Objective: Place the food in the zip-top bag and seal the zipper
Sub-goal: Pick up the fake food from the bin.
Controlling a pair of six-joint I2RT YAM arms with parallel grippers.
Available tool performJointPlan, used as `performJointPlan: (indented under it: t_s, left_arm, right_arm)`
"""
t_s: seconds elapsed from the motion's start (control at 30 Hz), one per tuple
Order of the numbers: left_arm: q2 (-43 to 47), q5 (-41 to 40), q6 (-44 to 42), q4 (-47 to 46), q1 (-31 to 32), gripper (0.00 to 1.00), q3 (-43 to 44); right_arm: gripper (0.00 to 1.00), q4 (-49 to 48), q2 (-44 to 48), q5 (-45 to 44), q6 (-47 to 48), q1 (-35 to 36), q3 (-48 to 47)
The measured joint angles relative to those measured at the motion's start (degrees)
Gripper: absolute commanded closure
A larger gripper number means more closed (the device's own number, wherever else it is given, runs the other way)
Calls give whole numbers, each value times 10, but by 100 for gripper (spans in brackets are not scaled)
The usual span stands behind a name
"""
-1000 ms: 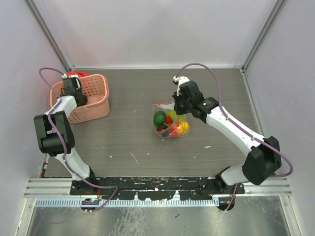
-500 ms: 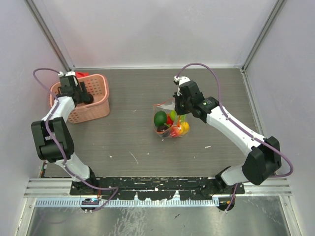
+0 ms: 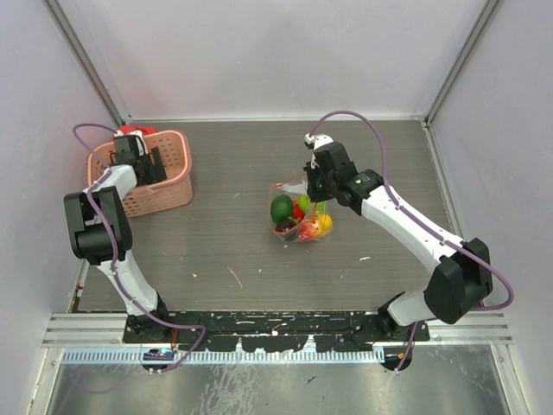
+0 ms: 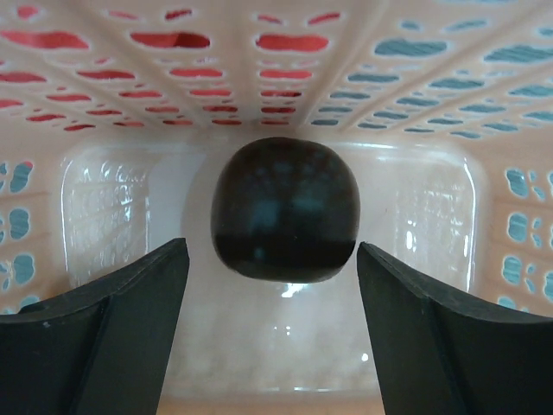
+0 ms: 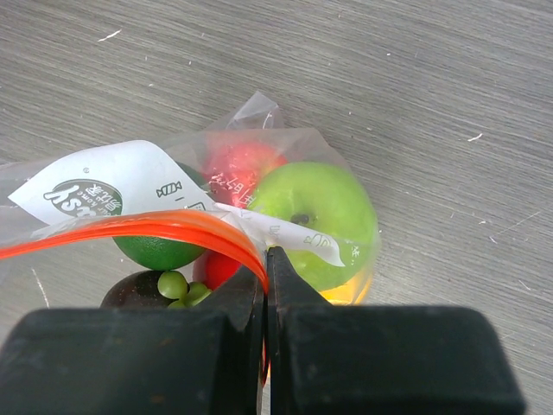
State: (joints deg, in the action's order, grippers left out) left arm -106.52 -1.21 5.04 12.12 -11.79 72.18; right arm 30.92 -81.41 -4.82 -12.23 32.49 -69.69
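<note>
Evidently mid-pick, the left gripper (image 4: 272, 252) gaped around the dark fruit (image 4: 285, 203), due to close; the right gripper (image 5: 265, 264) clamped the zipper (image 5: 130, 226)

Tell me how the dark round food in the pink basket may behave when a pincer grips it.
The dark round food looks smooth and glossy, so it may slip from the left pincer. Being rounded, it would probably roll on the basket floor if pushed.
</note>
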Motion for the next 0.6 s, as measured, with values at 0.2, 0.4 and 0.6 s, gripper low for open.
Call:
performJointPlan:
  t_s: [0.2, 0.4, 0.6]
  left_arm:
    - [-22, 7, -12, -23, -3, 21, 7]
    - [-34, 22, -22, -37, -3, 26, 8]
    - [-41, 31, -30, -42, -3, 28, 16]
  right_arm:
    - [99, 2, -7, 0, 0, 0, -1]
    - [99, 4, -9, 0, 0, 0, -1]
    - [99, 4, -14, 1, -2, 0, -1]
